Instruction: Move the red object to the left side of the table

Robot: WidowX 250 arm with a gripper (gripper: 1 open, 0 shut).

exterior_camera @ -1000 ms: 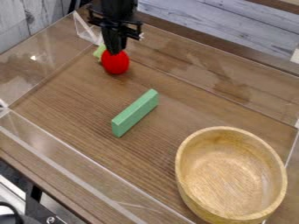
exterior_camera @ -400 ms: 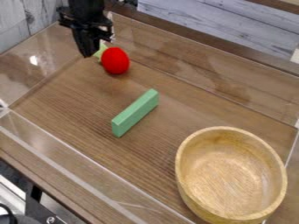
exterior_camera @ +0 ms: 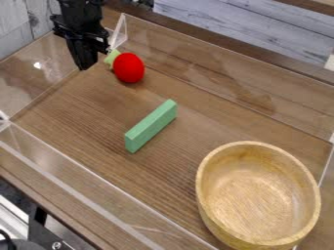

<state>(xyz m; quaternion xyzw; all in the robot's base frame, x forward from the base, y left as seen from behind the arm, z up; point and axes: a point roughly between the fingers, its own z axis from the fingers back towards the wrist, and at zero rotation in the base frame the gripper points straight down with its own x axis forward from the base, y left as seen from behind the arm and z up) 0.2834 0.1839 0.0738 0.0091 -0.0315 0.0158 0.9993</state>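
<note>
The red object (exterior_camera: 128,67) is a small matte ball-like toy fruit with a green stub, resting on the brown wood-grain table (exterior_camera: 222,98) near its far left part. My black gripper (exterior_camera: 86,59) hangs just to the left of it, pointing straight down with its fingers shut and nothing between them. A small gap separates the fingertips from the red object.
A green rectangular block (exterior_camera: 151,125) lies slanted in the middle of the table. A round light wooden bowl (exterior_camera: 259,195) fills the near right corner. Low clear acrylic walls (exterior_camera: 39,59) border the tabletop on the left and front.
My gripper has moved left and slightly toward the camera, from right above the red object to its left side. The red object stayed put.
</note>
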